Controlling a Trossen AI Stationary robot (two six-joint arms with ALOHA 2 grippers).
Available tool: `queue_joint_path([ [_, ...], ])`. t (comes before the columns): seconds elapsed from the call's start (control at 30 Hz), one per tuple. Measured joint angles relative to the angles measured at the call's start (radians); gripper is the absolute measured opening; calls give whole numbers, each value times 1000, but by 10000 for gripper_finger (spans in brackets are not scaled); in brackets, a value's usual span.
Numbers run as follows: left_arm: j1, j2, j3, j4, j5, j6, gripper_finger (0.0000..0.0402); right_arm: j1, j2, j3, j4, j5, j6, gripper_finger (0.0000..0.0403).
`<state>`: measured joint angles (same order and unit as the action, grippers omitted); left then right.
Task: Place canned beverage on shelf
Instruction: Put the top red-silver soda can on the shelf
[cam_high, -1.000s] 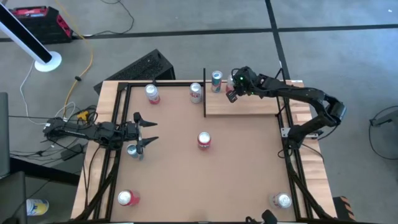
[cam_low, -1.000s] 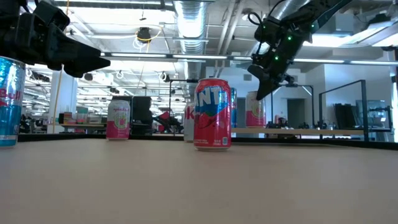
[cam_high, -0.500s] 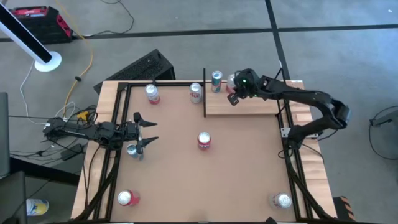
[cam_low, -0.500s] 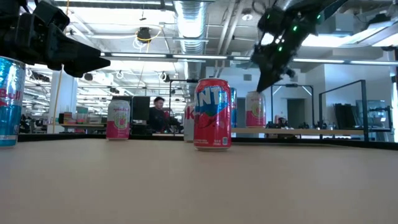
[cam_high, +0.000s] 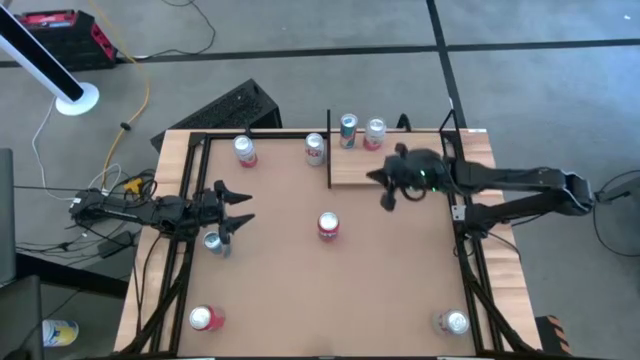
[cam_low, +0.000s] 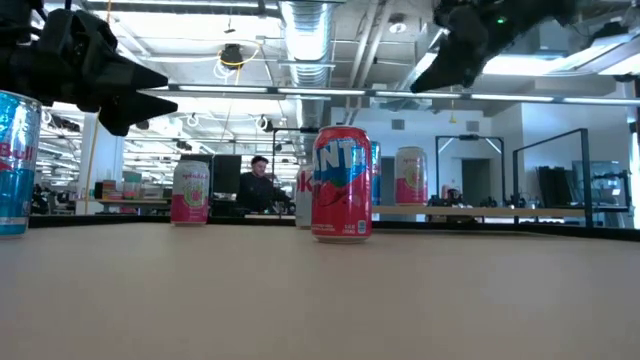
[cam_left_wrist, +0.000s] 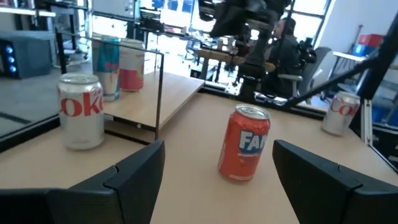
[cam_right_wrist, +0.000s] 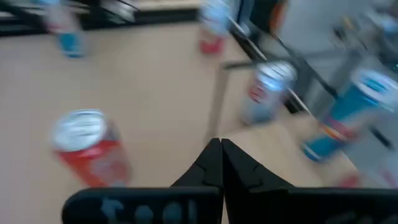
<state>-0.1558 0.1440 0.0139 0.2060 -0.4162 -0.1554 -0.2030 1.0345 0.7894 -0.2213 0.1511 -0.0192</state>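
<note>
The pale wood shelf (cam_high: 400, 170) lies at the table's far right. A pink can (cam_high: 374, 132) and a teal can (cam_high: 347, 130) stand upright on its far left part; they also show in the left wrist view, pink (cam_left_wrist: 132, 63) and teal (cam_left_wrist: 106, 59). My right gripper (cam_high: 385, 192) is shut and empty. It hovers high over the shelf's near left edge, clear of both cans, and shows at the top of the low view (cam_low: 425, 80). My left gripper (cam_high: 240, 210) is open and empty at the table's left, beside a blue can (cam_high: 213, 242).
A red Fanta can (cam_high: 328, 226) stands mid-table. A silver-and-red can (cam_high: 314, 148) and a pink can (cam_high: 244, 150) stand near the far edge, left of the shelf's black post (cam_high: 329, 150). A red can (cam_high: 203, 318) and a silver can (cam_high: 452, 322) stand near the front corners.
My right gripper has risen from just above the pink can on the shelf and drawn back toward the table's near edge, off the shelf's far part. The pink can stays upright where it stood. My left arm has barely moved.
</note>
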Motion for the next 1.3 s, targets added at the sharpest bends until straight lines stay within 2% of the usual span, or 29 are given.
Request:
queue_joint_path([
  [0.2, 0, 0, 0, 22, -76, -102, 284, 97, -103, -274, 403, -39, -86, 19],
  [0.37, 0, 0, 0, 60, -96, -278, 284, 158, -181, -434, 606, -44, -182, 20],
  [0.5, 0, 0, 0, 103, -96, -418, 284, 177, -273, -441, 600, -44, -292, 20],
  [0.6, -3, 1, 0, 111, -112, -420, 284, 188, -358, -441, 576, -44, -364, 20],
  [0.73, -17, 50, 0, 132, -172, -426, 284, 196, -465, -441, 461, -45, -442, 20],
  [0.9, -50, 206, 0, 309, -203, -361, 284, 194, -534, -441, 436, -45, -495, 20],
  [1.13, -38, 537, 22, 683, -285, -214, 284, 189, -534, -441, 437, -44, -655, 20],
  [1.3, 15, 776, 148, 741, -279, -136, 284, 131, -530, -441, 447, -43, -674, 21],
])
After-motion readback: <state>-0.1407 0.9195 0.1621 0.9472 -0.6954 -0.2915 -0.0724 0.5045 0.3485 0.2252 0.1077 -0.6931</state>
